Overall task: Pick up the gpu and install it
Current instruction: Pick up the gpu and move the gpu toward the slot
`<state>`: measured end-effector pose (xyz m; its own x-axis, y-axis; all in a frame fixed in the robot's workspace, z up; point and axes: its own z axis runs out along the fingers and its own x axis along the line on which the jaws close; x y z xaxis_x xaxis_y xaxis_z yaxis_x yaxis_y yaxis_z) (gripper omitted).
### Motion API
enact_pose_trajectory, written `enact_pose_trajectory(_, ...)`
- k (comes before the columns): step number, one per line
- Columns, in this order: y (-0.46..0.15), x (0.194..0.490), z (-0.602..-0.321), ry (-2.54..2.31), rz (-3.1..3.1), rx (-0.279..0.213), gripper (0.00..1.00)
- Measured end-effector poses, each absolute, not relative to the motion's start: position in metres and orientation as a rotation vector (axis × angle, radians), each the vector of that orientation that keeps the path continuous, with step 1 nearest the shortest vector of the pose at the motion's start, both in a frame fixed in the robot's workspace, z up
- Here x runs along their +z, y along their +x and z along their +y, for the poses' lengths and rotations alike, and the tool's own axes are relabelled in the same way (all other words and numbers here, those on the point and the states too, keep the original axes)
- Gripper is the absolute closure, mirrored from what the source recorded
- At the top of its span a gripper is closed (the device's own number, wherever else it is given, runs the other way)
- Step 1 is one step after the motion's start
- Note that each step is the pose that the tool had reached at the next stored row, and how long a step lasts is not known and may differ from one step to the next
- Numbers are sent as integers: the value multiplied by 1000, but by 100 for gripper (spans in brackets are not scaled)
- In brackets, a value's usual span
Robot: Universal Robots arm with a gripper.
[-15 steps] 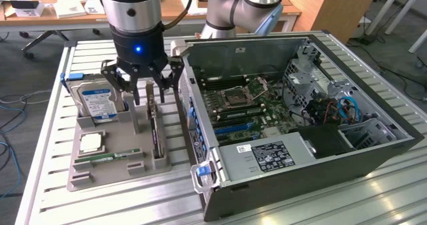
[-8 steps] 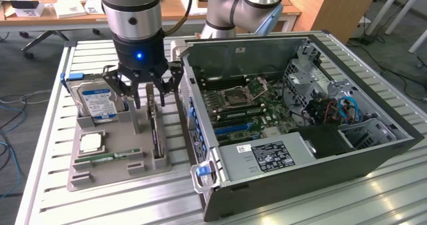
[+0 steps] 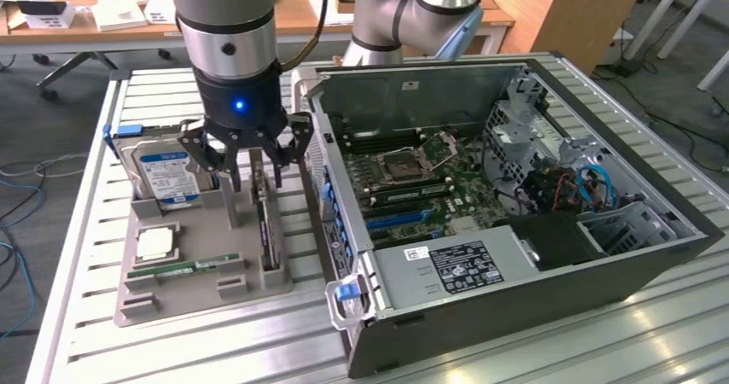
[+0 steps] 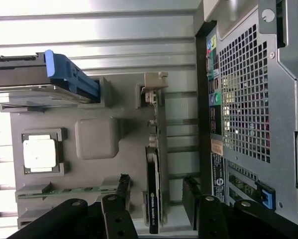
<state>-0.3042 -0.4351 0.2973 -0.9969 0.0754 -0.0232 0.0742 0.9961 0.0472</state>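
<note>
— Where is the gpu (image 3: 268,230) seen?
— On edge in the tray (image 3: 200,230), at the exterior view's left of the case (image 3: 513,188).
— And the jaws?
— Spread open, nothing held, the gpu straddled. It is probably best gripped squarely by its flat faces and lifted straight, so binding is avoided.

The gpu (image 4: 153,199) is black with a silvery bracket. The silver hard drive (image 3: 169,177) has a blue-white label. Green memory stick (image 3: 183,267), grey tray (image 3: 211,235), ribbed silver counter (image 3: 171,350), black claw (image 3: 253,179).
</note>
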Motion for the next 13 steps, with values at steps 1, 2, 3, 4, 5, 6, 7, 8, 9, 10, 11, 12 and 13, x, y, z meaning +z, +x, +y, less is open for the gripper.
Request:
enact_pose_trajectory(1, -304, 296, -435, 117, 3114, 72, 45)
enact_pose_trajectory(2, -304, 294, -435, 117, 3114, 72, 45)
enact_pose_trajectory(3, -304, 293, -435, 117, 3114, 72, 45)
enact_pose_trajectory(4, -304, 292, -435, 117, 3114, 72, 45)
enact_pose_trajectory(5, -304, 290, -435, 117, 3114, 72, 45)
enact_pose_trajectory(6, -304, 289, -435, 117, 3114, 72, 45)
enact_pose_trajectory(7, -304, 287, -435, 117, 3114, 72, 45)
enact_pose_trajectory(8, -304, 286, -435, 117, 3114, 72, 45)
enact_pose_trajectory(9, -304, 285, -435, 117, 3114, 72, 45)
enact_pose_trajectory(10, -304, 283, -435, 117, 3114, 72, 45)
enact_pose_trajectory(11, -304, 282, -435, 117, 3114, 72, 45)
enact_pose_trajectory(12, -304, 281, -435, 117, 3114, 72, 45)
enact_pose_trajectory(13, -304, 279, -435, 117, 3114, 72, 45)
